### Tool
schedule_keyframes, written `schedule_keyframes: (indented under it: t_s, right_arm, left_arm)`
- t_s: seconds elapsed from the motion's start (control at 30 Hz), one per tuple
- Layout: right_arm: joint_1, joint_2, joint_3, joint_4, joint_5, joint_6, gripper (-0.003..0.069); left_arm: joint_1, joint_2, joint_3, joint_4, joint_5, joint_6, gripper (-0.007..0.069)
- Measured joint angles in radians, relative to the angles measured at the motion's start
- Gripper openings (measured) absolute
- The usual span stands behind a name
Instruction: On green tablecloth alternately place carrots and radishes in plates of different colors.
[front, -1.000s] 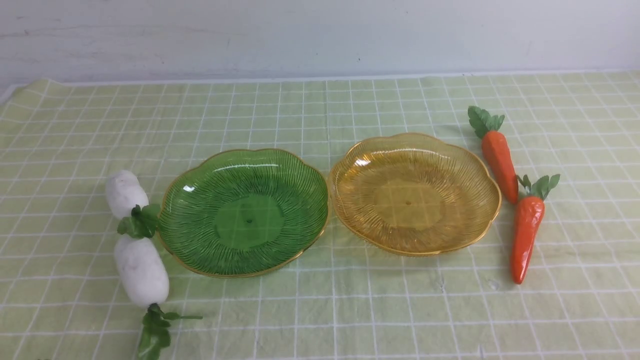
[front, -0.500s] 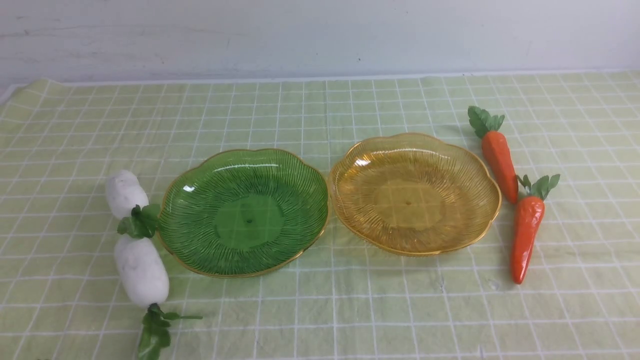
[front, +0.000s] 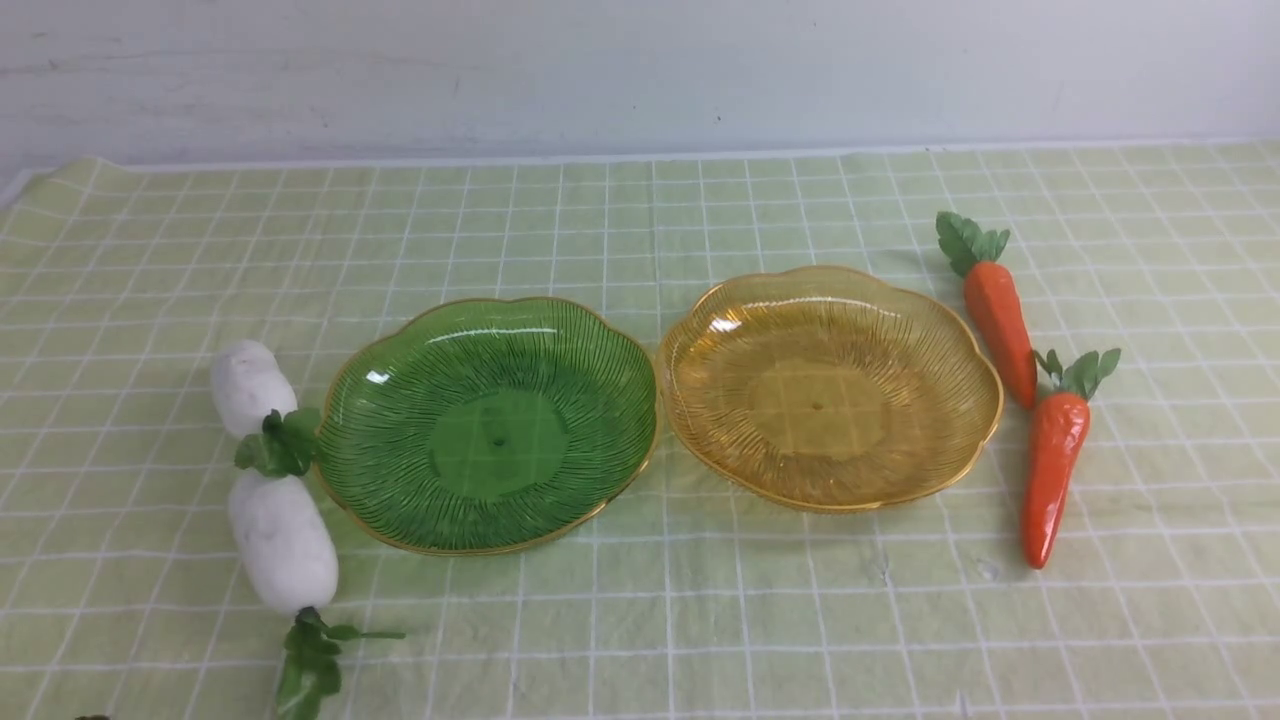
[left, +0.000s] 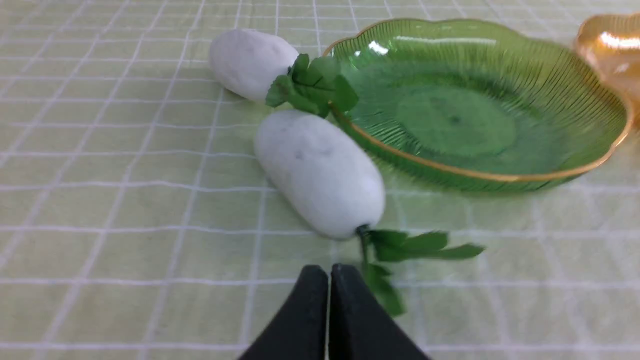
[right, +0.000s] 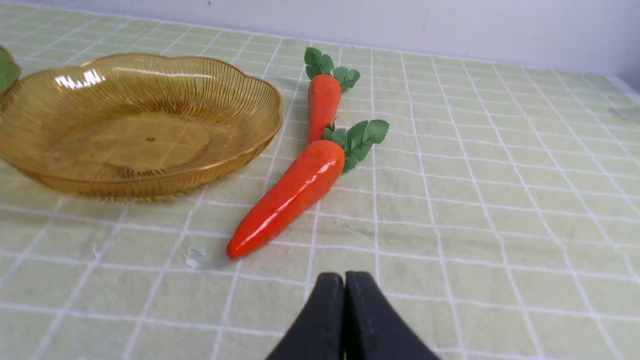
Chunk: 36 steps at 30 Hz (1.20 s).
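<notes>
On the green tablecloth (front: 640, 620) a green plate (front: 487, 425) and an amber-yellow plate (front: 828, 387) sit side by side, both empty. Two white radishes lie end to end left of the green plate, the near radish (front: 283, 542) (left: 320, 172) and the far radish (front: 247, 385) (left: 251, 62). Two orange carrots lie right of the amber plate, the near carrot (front: 1050, 475) (right: 290, 195) and the far carrot (front: 998, 315) (right: 322, 102). My left gripper (left: 329, 272) is shut and empty, just short of the near radish's leaves (left: 400, 250). My right gripper (right: 345, 280) is shut and empty, short of the near carrot's tip.
A pale wall (front: 640, 70) rises behind the table's far edge. A dark speck (front: 92, 717) shows at the bottom left corner of the front view. The cloth is slightly wrinkled near the front.
A small dark speck is still at the bottom left edge of the front view. The plates, radishes and carrots have not moved.
</notes>
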Motion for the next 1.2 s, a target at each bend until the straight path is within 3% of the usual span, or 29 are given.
schedule_keyframes:
  t_s: [0.13,0.23,0.3,0.47,0.57,0.7,0.87,1.03,1.2]
  right_arm:
    - [0.0,0.0,0.004,0.364,-0.016,0.21,-0.0015]
    - [0.0,0.0,0.006,0.591,-0.015,0.3,-0.0015]
    - [0.0,0.0,0.006,0.685,-0.024,0.318,-0.0015]
    - [0.0,0.0,0.006,0.752,-0.048,0.284,-0.0015]
    - [0.0,0.0,-0.002,0.755,-0.045,0.238,-0.0015]
    - [0.0,0.003,-0.138,0.711,-0.037,0.058,-0.0015]
    - [0.0,0.175,-0.343,0.515,0.037,-0.135,-0.0015]
    - [0.0,0.499,-0.474,0.313,0.284,-0.111,-0.0015]
    - [0.0,0.83,-0.605,0.214,0.399,-0.007,-0.0014]
  left_arm:
    - [0.0,0.0,0.0,-0.337,-0.041,-0.221,-0.0008]
    - [0.0,0.0,0.0,-0.533,-0.047,-0.307,-0.0008]
    - [0.0,0.0,0.0,-0.629,-0.062,-0.319,-0.0008]
    - [0.0,0.0,0.0,-0.689,-0.111,-0.267,-0.0008]
    - [0.0,0.0,-0.014,-0.701,-0.095,-0.231,-0.0008]
    - [0.0,0.02,-0.173,-0.693,0.008,-0.073,-0.0008]
    - [0.0,0.272,-0.365,-0.571,0.257,0.077,-0.0008]
    - [0.0,0.576,-0.469,-0.425,0.488,0.172,-0.0008]
    - [0.0,0.799,-0.528,-0.388,0.561,0.23,-0.0008]
